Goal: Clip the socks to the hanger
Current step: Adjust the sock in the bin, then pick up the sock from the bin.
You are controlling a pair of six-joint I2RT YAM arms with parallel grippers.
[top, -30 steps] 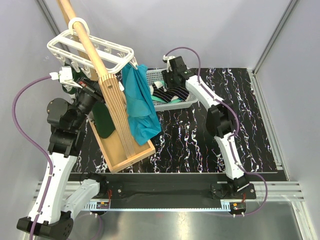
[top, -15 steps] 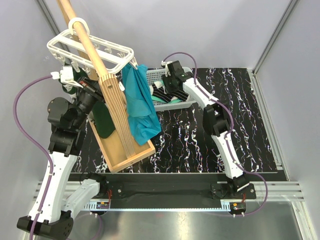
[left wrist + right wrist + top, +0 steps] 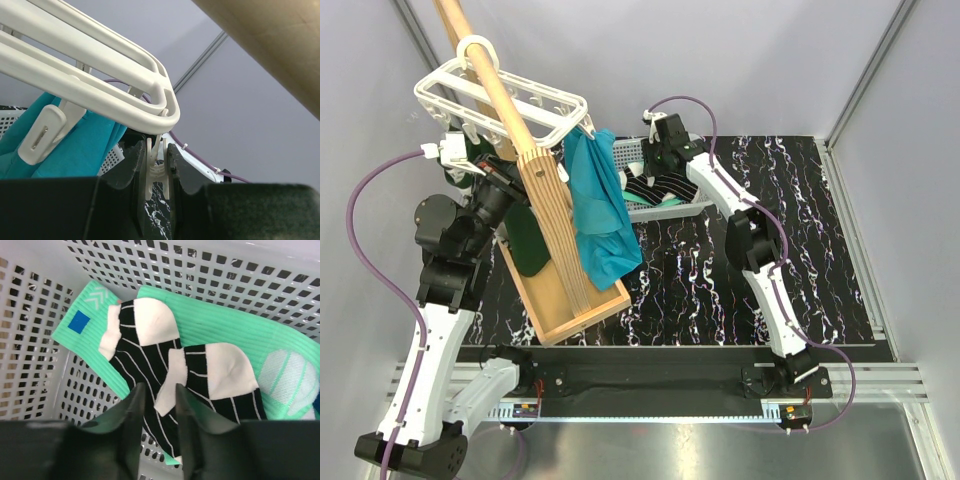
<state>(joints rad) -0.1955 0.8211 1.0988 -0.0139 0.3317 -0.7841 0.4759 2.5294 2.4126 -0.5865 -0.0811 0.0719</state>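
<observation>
Right claw (image 3: pixel 160 390), narrowly spread, hangs just above the striped socks (image 3: pixel 145 367) in the basket (image 3: pixel 30 365), their length running diagonally under its gap.

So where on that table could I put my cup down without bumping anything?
The bare marbled table right of the right arm, out to the wall, is widest. A smaller patch lies between the wooden stand and that arm, in front of the basket. The back left is crowded: hanger, teal cloth, basket with socks.
</observation>
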